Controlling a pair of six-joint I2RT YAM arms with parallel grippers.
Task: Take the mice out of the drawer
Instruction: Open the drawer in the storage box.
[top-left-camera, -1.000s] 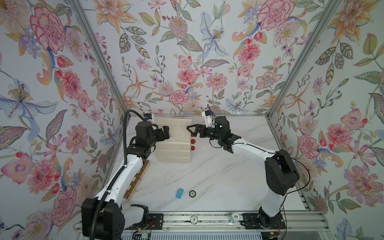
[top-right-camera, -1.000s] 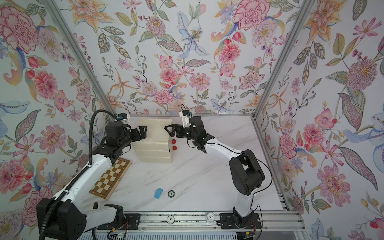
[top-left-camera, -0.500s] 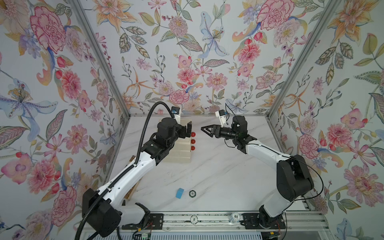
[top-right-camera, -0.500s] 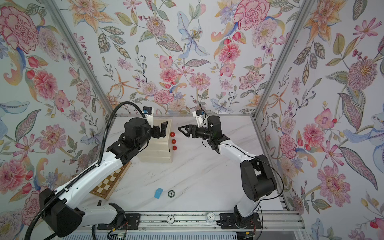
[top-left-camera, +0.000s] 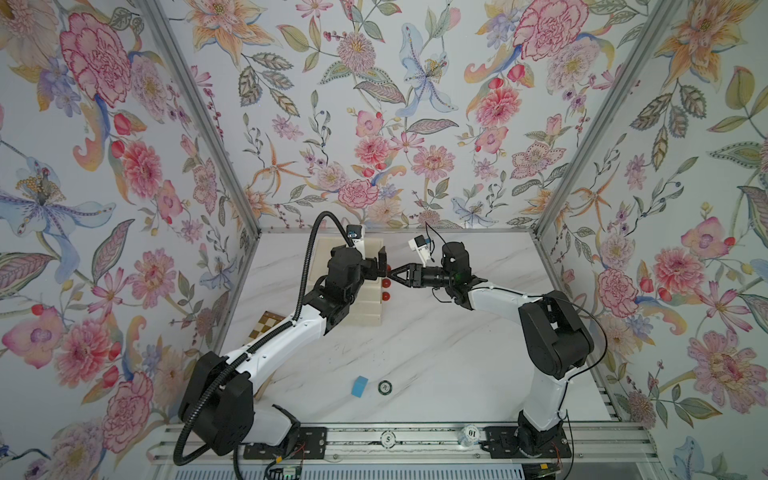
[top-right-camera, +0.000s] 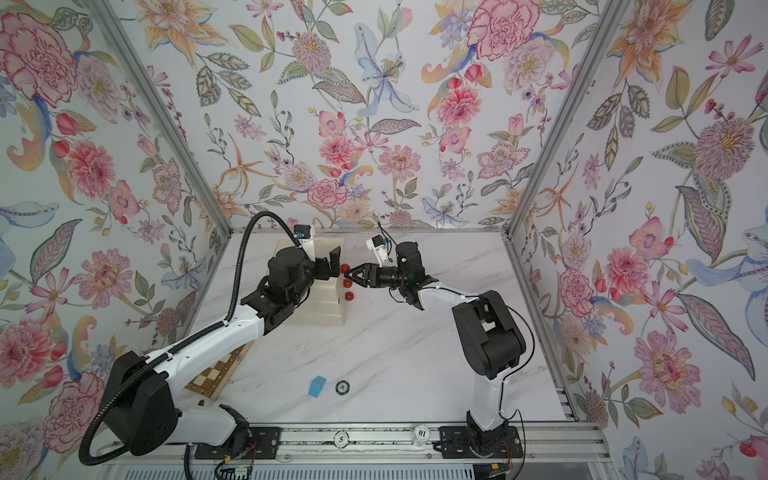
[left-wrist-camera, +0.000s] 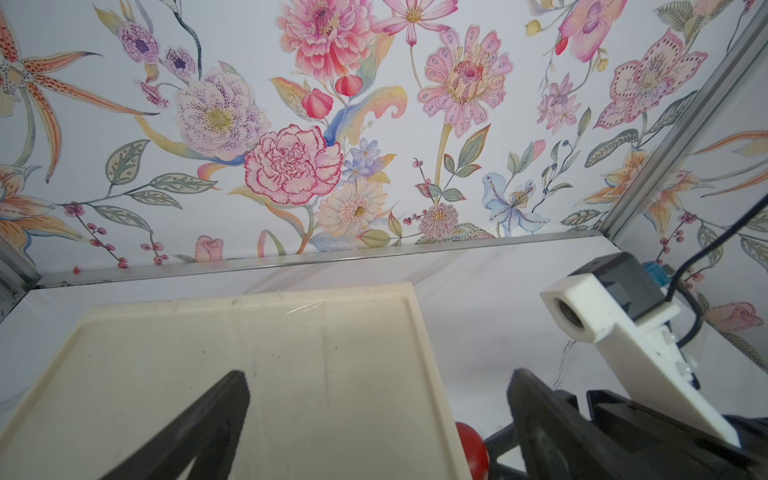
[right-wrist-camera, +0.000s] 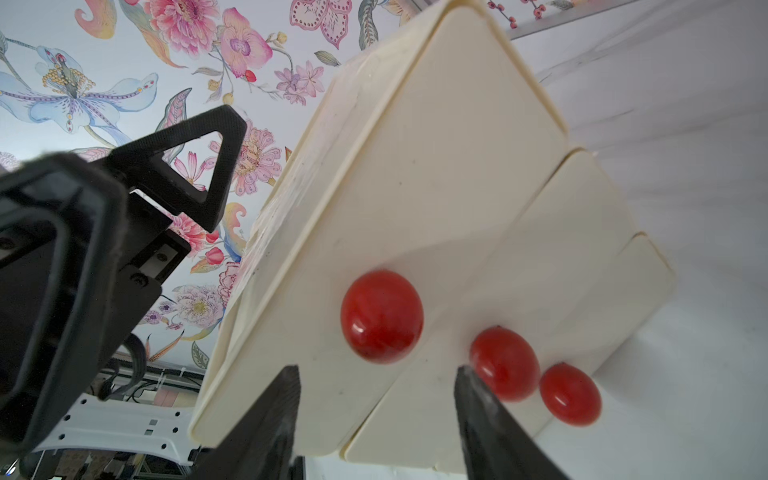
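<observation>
The mice are hidden; all three drawers of the cream drawer unit are closed. Each drawer front carries a red knob. My right gripper is open and level with the top knob, its fingertips standing either side just short of it, touching nothing. My left gripper is open above the unit's flat top, at its front edge, right over the top knob.
A blue block and a round black-and-white chip lie near the table's front. A chessboard lies at the left, partly under my left arm. The two grippers are very close together at the unit's front.
My left gripper swung from the unit's left side across its top to the front edge. My right gripper backed off, returned to the top knob, and its jaws narrowed.
</observation>
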